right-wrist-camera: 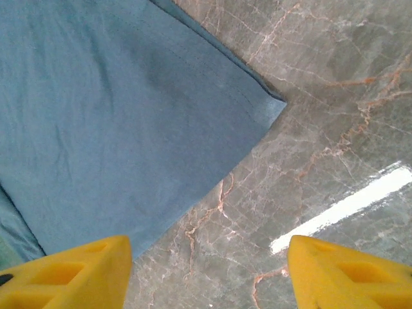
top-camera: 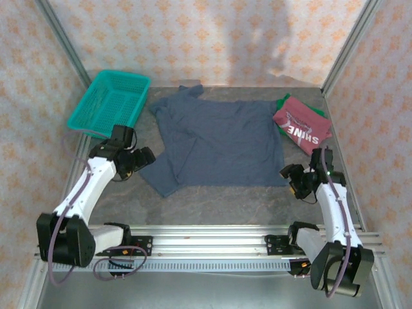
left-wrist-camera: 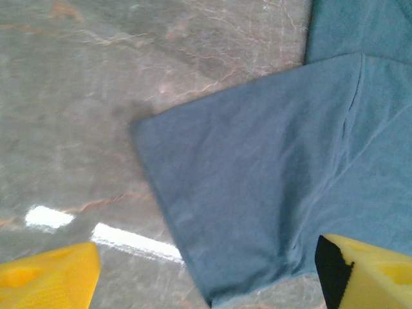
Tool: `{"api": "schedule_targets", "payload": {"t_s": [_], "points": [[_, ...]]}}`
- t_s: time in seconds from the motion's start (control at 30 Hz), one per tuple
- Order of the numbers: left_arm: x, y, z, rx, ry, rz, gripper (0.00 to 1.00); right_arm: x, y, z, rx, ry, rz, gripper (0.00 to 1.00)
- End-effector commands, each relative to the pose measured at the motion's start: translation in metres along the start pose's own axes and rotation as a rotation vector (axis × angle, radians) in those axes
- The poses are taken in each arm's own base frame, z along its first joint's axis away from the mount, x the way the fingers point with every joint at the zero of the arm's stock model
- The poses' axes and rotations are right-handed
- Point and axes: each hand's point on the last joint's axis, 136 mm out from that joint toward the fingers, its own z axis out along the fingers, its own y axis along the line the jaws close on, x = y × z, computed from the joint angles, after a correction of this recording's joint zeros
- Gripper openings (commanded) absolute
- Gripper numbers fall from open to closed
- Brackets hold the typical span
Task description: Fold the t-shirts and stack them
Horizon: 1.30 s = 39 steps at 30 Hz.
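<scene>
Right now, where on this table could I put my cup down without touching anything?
The bare strip of table between the blue shirt and the metal rail is roomiest. A thinner strip runs along the far wall behind that shirt. Crowded: the teal basket far left, the red shirt on the green shirt far right.

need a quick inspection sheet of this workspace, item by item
surface: grey marbled table, glare streaks
job's things: blue t-shirt spread mid-table, rumpled; red t-shirt folded far right, green t-shirt peeking from under it
clutter: teal basket far left
claws: left claw open above the blue sleeve; right claw open above a hem corner
cables: purple cable looped along the left arm
surroundings: patterned walls, metal frame
</scene>
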Motion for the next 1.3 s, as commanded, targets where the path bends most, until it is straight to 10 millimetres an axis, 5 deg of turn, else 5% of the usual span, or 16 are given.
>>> {"api": "schedule_targets", "payload": {"t_s": [0.0,0.17,0.3,0.53,0.83,1.27], "points": [[-0.030,-0.036,0.003,0.130,-0.057,0.041,0.82,-0.004,0.003,0.007,-0.024,-0.002,-0.023,0.65],[-0.052,-0.076,0.016,0.095,-0.030,0.226,0.75,-0.007,0.004,0.011,-0.030,0.000,-0.026,0.65],[-0.059,-0.077,0.037,-0.004,0.018,0.275,0.72,-0.006,0.002,0.012,-0.020,0.005,-0.036,0.65],[-0.077,-0.154,0.065,-0.034,0.001,0.467,0.72,-0.005,0.004,0.019,-0.042,0.010,-0.023,0.65],[-0.098,-0.177,0.133,-0.162,0.074,0.429,0.60,-0.005,0.012,0.017,-0.062,0.031,-0.044,0.65],[-0.101,-0.186,0.178,-0.160,0.087,0.271,0.46,0.001,0.011,0.015,-0.063,0.048,-0.074,0.65]]}}
